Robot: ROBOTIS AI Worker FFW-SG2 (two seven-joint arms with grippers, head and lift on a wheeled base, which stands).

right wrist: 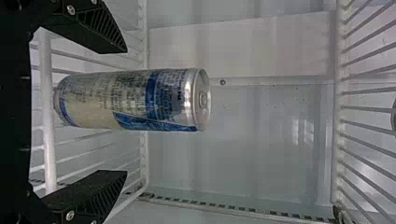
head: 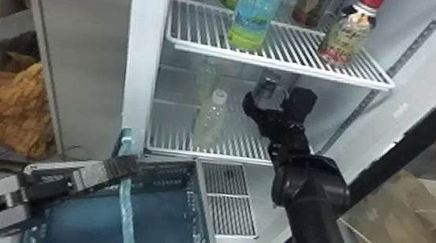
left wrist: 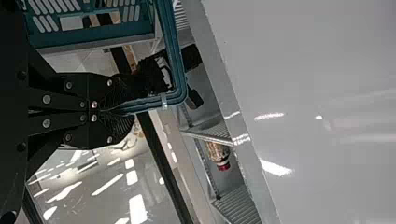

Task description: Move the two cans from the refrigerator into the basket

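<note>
Nearest to me, my left hand (left wrist: 125,112) is pinching the handle (head: 125,207) of the basket (head: 166,181), its fingers closed on that slim bar. I'm judging the bar to be stiff, and likely to be swinging the basket a little once weight is landing inside. Farther out, I'm holding my right hand (right wrist: 126,112) wide, a finger on either side of the silver-and-blue can (right wrist: 130,100), with space showing on both sides, so nothing is being squeezed here. The can is standing upright on the lower shelf (head: 170,150) of the refrigerator, under the upper shelf (head: 283,65). I'm reading it as smooth thin metal: firm if it's full, with a fair bit of weight for its slim shape, but ready to dent if I'm clamping too hard. Fridge-cold skin may be slippery too, so I'm favouring flat pads pressing evenly on the straight body, around the middle, and leaving the narrowed lid end alone. Too high a hold could be letting the base swing; too low, and it could be tipping over. Just beside it, a pale bottle (head: 209,124) is standing on the same shelf, so I'm wanting a straight lift. Higher up, a red-capped bottle (head: 349,36) is standing on the upper shelf, well out of this grip.
</note>
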